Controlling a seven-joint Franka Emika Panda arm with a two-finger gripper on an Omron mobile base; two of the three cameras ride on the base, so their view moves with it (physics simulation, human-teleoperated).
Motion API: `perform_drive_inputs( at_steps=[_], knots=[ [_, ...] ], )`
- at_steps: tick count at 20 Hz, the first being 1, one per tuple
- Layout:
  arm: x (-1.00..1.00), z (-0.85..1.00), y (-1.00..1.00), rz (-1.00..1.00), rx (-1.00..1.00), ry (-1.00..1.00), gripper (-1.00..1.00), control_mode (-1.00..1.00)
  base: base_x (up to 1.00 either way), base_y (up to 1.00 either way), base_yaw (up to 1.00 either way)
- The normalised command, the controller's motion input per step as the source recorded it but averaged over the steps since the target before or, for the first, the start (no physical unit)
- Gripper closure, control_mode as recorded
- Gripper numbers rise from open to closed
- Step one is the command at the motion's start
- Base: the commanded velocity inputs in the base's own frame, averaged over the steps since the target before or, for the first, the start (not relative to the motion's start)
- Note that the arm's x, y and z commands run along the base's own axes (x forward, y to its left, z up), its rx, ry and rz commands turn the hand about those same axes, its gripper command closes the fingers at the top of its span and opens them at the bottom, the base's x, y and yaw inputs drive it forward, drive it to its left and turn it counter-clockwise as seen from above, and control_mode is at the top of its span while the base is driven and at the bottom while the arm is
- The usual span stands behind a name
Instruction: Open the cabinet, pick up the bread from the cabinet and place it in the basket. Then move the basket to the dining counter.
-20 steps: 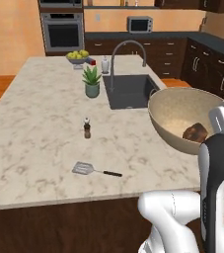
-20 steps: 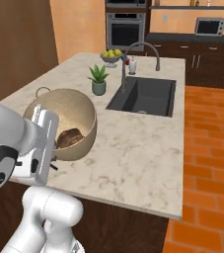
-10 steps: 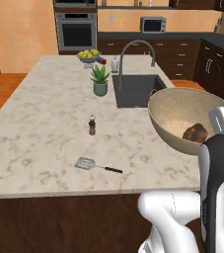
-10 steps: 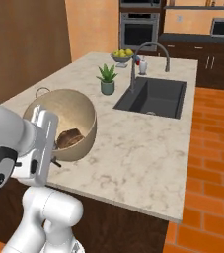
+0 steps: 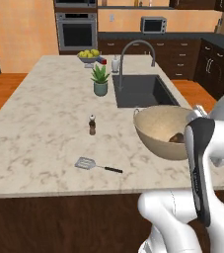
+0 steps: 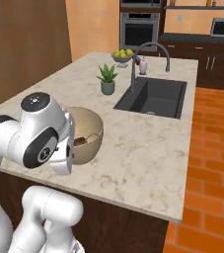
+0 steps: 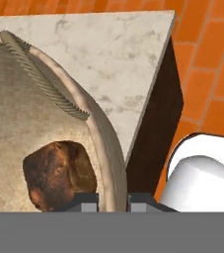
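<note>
No readable text anywhere.

The beige marbled counter (image 5: 44, 123) is seen with a sink (image 5: 142, 90) set into it; a potted plant (image 5: 100, 80), fruit bowl (image 5: 89, 56), small bottle (image 5: 92, 124) and spatula (image 5: 94, 165) are carried directly on it.

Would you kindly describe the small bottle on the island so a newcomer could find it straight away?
Start at the beige marbled dining counter with the dark inset sink. Left of the sink stands a potted plant; nearer the robot, beyond a spatula, is the small bottle. It is the lone upright dark bottle with a pale cap.
</note>
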Motion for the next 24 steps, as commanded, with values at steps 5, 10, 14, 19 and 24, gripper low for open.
perform_drive_inputs(
  at_steps=[5, 10, 14, 19, 24],
  knots=[
    [0.91, -0.62, -0.43, 0.19, 0.00, 0.04, 1.00, -1.00, 0.00, 0.00, 0.00],
    [0.82, -0.40, -0.14, 0.09, 0.00, 0.00, 1.00, -1.00, 0.00, 0.00, 0.00],
    [0.73, -0.35, 0.00, 0.02, 0.00, 0.04, 1.00, -1.00, 0.00, 0.00, 0.00],
    [0.48, -0.46, 0.00, 0.01, 0.00, 0.11, 1.00, -1.00, 0.00, 0.00, 0.00],
    [0.17, -0.56, 0.00, 0.01, 0.00, 0.14, 1.00, -1.00, 0.00, 0.00, 0.00]
  ],
)
